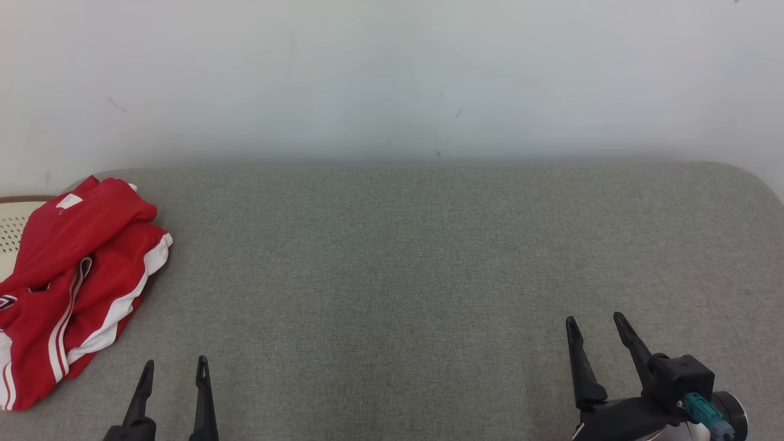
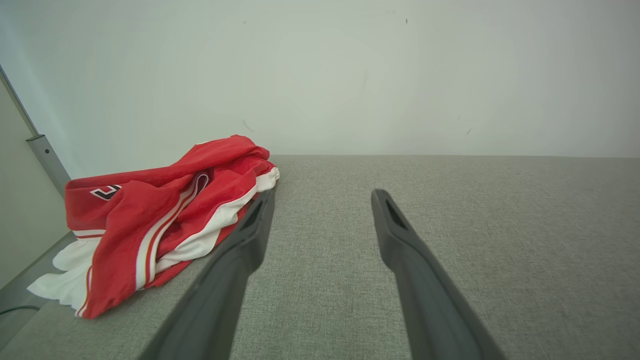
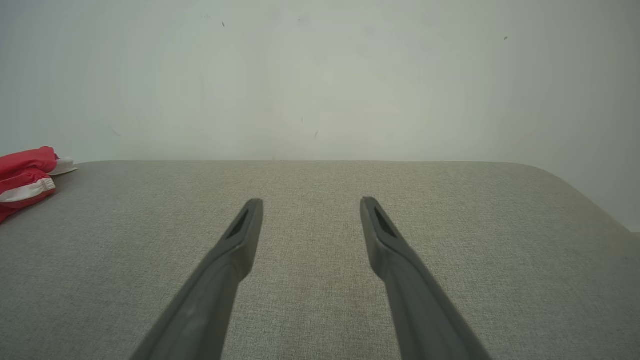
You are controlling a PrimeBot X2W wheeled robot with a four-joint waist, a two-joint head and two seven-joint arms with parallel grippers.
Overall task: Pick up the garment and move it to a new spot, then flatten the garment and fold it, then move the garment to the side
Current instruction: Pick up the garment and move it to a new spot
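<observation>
a: garment (image 1: 79, 269)?
b: crumpled red heap at the desk's (image 1: 392, 275) left edge, part hanging off. left gripper (image 1: 174, 364) and right gripper (image 1: 594, 318) both spread wide, holding nothing.
a: risk?
b: likely a shallow pinch catches one layer and the rest slides off the edge.

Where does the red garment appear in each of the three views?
Head view: red garment at the left edge.
Left wrist view: red garment left of centre.
Right wrist view: red garment at the far left edge.
Shared landmark: grey surface meeting the pale wall.
</observation>
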